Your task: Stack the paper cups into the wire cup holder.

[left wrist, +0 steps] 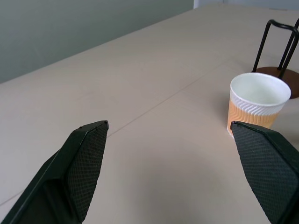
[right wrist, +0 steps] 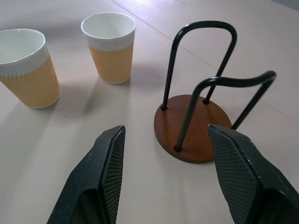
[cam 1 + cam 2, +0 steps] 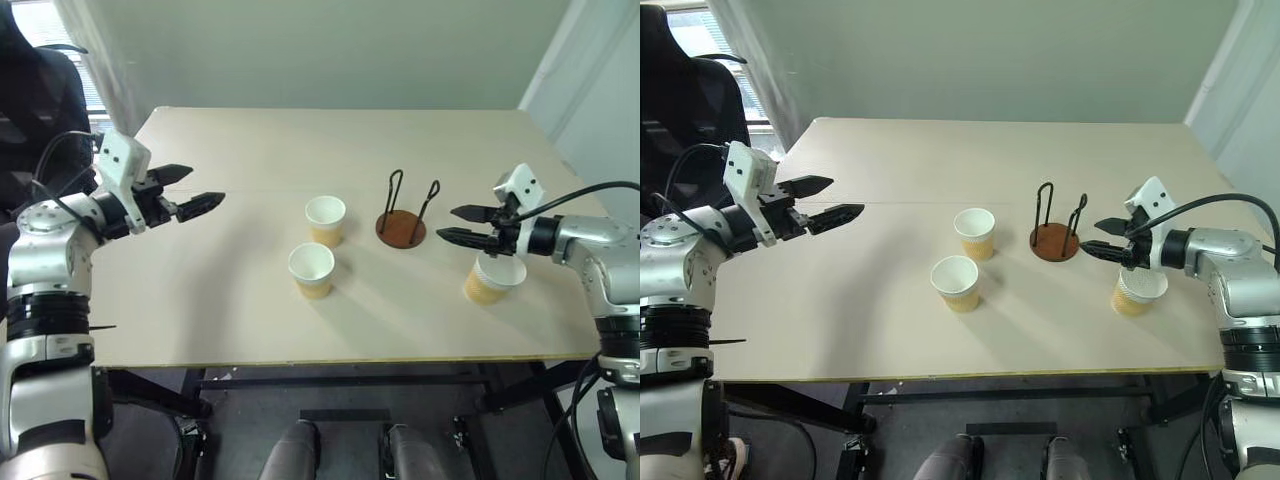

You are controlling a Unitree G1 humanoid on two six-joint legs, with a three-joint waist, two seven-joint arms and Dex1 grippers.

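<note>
Both grippers, left (image 3: 200, 196) and right (image 3: 447, 224), hold their jaws open and empty. Right gripper hovers beside the wire cup holder (image 3: 401, 228); a careless reach for the nearest paper cup (image 3: 493, 279) may topple the holder.

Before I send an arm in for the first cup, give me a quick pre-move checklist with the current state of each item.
1. Wire cup holder upright and empty: ok.
2. Three paper cups standing upright, rims up: the far middle cup, the near middle cup and the right-hand cup: ok.
3. Left gripper open and holding nothing: ok.
4. Right gripper open and holding nothing: ok.
5. Right gripper clear of the right-hand cup: ok; it hangs well above the rim.
6. Table free of clutter between the cups and the holder: ok.
</note>
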